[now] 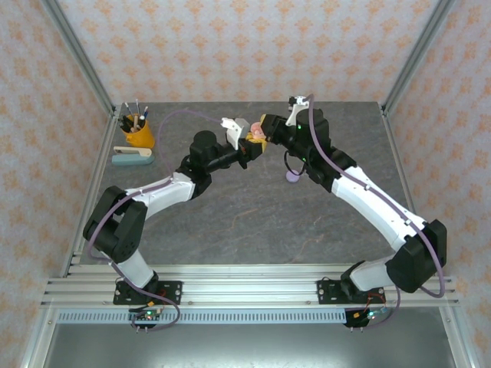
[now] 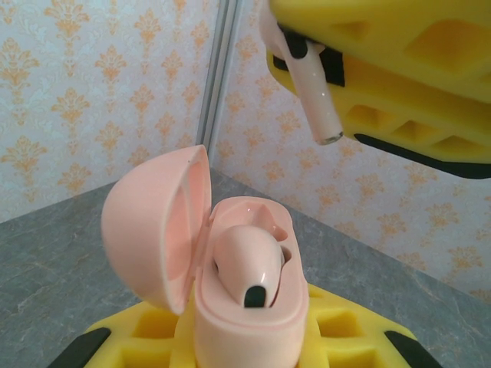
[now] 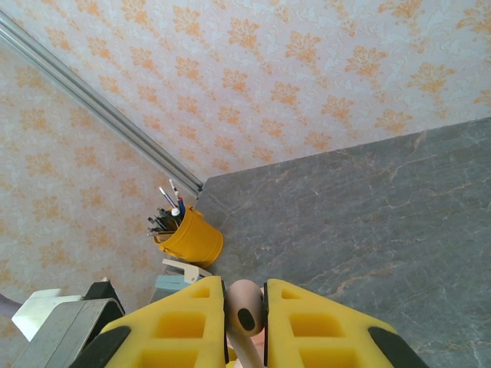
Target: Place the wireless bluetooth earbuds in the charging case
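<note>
While both arms meet above the table [image 1: 253,222]: the step in hand looks like seating the second bud.
Left gripper [image 2: 245,341]: yellow pads clamp the pink charging case [image 2: 249,322] upright, lid [image 2: 153,230] swung back toward 9 o'clock.
Seated earbud [image 2: 249,268]: fills the nearer socket; the free socket [image 2: 257,218] lies just behind, at 12 o'clock.
Right gripper [image 3: 245,299]: jaws pinch the held earbud [image 2: 311,84] by its head, stem hanging free, at 1 o'clock of the case and apart from it.
Advice: bring the stem over the free socket, match its tilt, lower slowly, release only once it bottoms out.
Risk: catching the lid or nudging the seated bud.
</note>
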Robot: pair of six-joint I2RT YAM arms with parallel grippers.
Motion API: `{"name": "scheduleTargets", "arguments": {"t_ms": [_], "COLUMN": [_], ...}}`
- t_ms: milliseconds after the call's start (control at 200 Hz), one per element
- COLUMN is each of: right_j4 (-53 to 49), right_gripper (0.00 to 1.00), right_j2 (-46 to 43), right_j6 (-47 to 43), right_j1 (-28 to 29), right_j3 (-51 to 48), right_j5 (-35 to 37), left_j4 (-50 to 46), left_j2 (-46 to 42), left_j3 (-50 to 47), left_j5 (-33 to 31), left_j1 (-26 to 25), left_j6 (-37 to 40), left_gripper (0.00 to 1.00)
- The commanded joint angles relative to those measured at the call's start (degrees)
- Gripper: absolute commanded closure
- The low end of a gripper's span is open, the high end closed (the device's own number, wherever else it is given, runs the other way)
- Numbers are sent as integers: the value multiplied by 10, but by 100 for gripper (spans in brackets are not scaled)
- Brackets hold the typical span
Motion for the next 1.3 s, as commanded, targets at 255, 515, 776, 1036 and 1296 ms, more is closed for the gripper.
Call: {"name": "scheduleTargets", "arguments": {"t_ms": [255, 515, 776, 1036, 1296], "right_j4": [42, 45, 44, 39, 41], "right_gripper": [84, 84, 84, 85, 85], "right_j2": [-6, 3, 8, -2, -13], "right_j6": [20, 27, 32, 30, 26], "right_j1": [-3, -3, -3, -3, -6], "right_j3": [-13, -15, -19, -29, -48], "right_j5": [-11, -19, -25, -22, -25], "left_j4": [32, 33, 32, 32, 24], "left_j2": [-30, -31, -33, -36, -43], "left_j3": [25, 28, 26, 23, 26], "left_j5": [4, 0, -8, -17, -27], "left_j1": [-3, -3, -3, -3, -3], "left_j6": [-14, -14, -11, -5, 4], "left_gripper": [100, 100, 100, 100, 100]}}
